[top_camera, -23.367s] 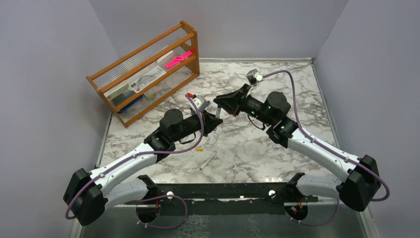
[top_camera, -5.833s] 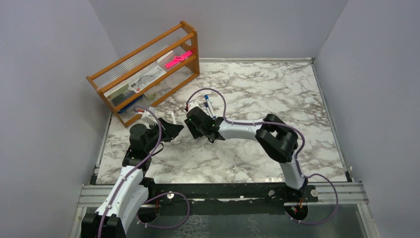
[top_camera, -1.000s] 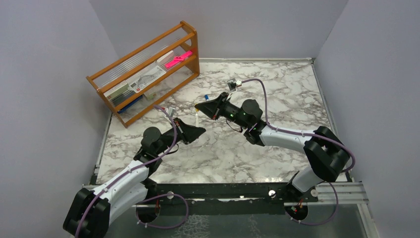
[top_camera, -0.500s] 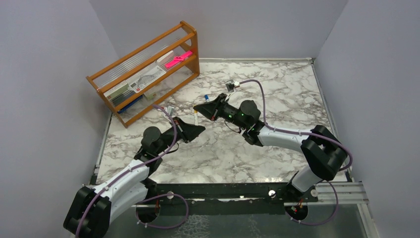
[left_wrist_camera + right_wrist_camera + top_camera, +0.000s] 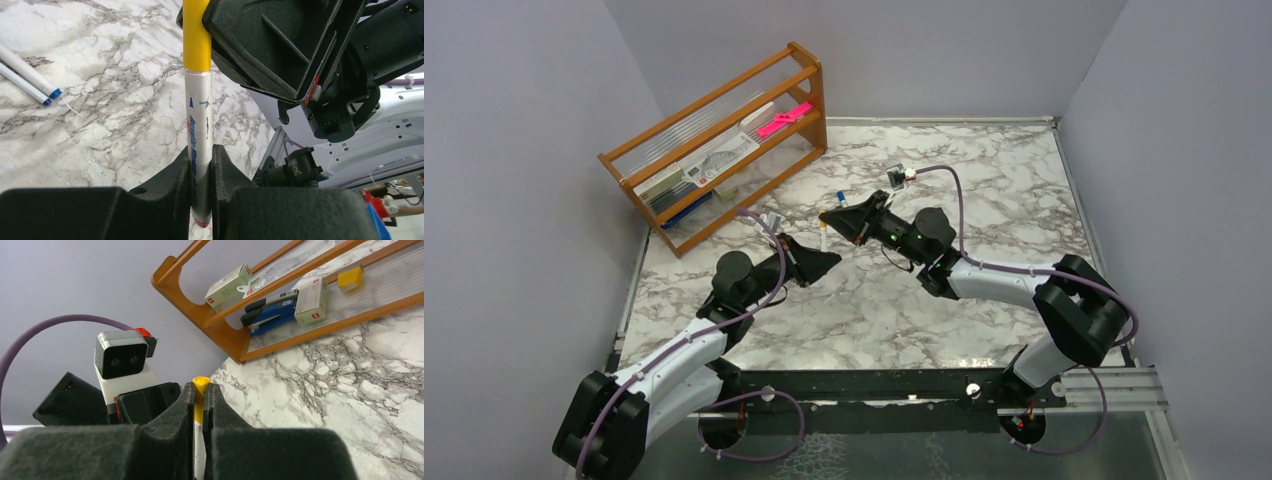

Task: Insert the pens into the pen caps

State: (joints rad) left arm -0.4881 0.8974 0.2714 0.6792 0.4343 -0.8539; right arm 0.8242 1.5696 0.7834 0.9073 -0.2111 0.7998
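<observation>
My left gripper (image 5: 821, 263) is shut on the lower barrel of a white pen (image 5: 199, 120) with a red end, held above the table. A yellow cap (image 5: 196, 35) sits on the pen's upper end. My right gripper (image 5: 828, 217) is shut on that cap, which shows between its fingers in the right wrist view (image 5: 200, 388) with the white barrel (image 5: 199, 460) below it. The two grippers almost touch. In the left wrist view my left gripper (image 5: 201, 152) grips the barrel and the right gripper (image 5: 280, 45) looms just above. Two more white pens with blue caps (image 5: 27, 75) lie on the table (image 5: 841, 197).
A wooden rack (image 5: 724, 150) holding boxes, a stapler and a pink object stands at the back left; it also shows in the right wrist view (image 5: 220, 325). Grey walls enclose the marble table (image 5: 984, 200). The arm bases run along the near edge.
Several seconds ago the grippers were apart; they are now joined on the pen and yellow cap. Over the last second the right gripper shifted only slightly; both grips are unchanged.
</observation>
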